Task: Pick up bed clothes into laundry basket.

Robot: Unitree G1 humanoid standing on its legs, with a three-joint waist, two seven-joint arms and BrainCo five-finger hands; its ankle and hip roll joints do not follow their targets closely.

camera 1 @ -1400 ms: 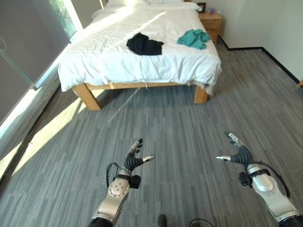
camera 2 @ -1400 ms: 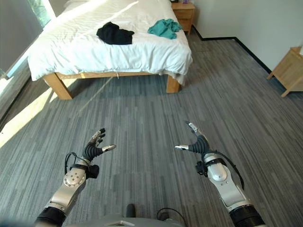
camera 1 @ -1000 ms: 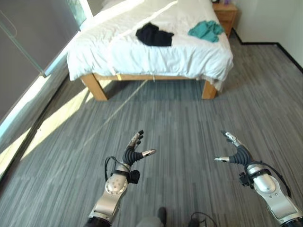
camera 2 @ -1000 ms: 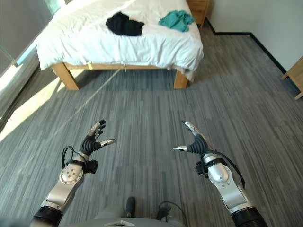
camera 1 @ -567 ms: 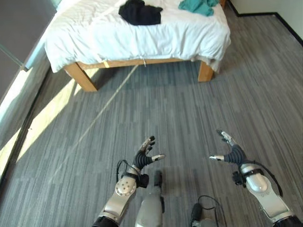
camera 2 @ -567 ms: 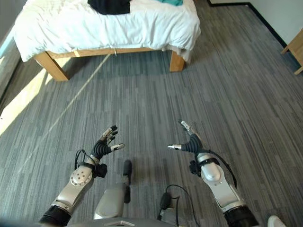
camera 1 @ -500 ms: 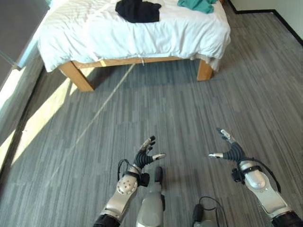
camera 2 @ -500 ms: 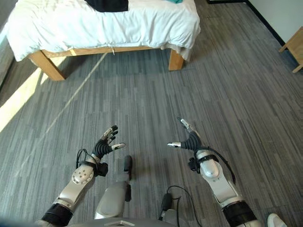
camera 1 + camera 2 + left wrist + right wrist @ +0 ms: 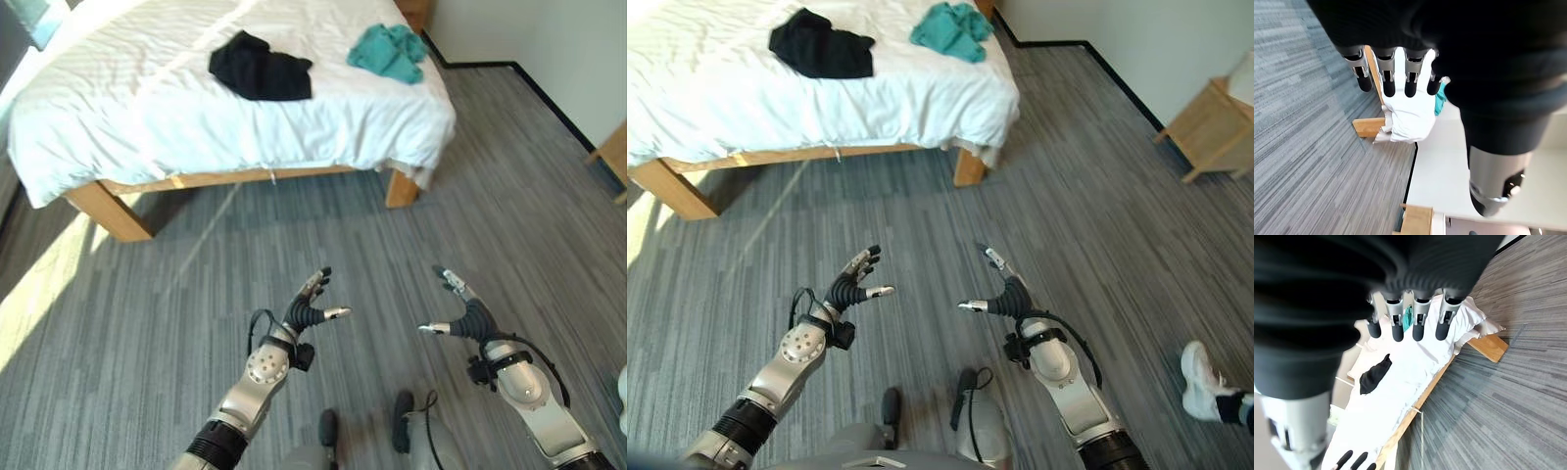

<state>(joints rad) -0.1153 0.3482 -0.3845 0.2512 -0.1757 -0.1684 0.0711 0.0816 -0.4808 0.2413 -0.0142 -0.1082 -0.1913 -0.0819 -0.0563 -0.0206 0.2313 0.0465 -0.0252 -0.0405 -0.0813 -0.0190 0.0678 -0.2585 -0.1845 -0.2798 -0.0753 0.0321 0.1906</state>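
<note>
Your two garments lie on the bed [image 9: 118,147], well apart from you: the black garment [image 9: 260,70] near its middle, the teal garment [image 9: 389,51] toward the near right corner. Both the left robot hand [image 9: 310,311] and right robot hand [image 9: 460,315] hang over the floor, fingers spread wide, holding nothing.

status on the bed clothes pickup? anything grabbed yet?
Nothing done yet. The black garment and the teal garment both lie on the white bed, apart from each other. The left hand and right hand are open and empty, held over the grey floor short of the bed. Left: reach the bed, pick up both garments and get them into a laundry basket.
</note>
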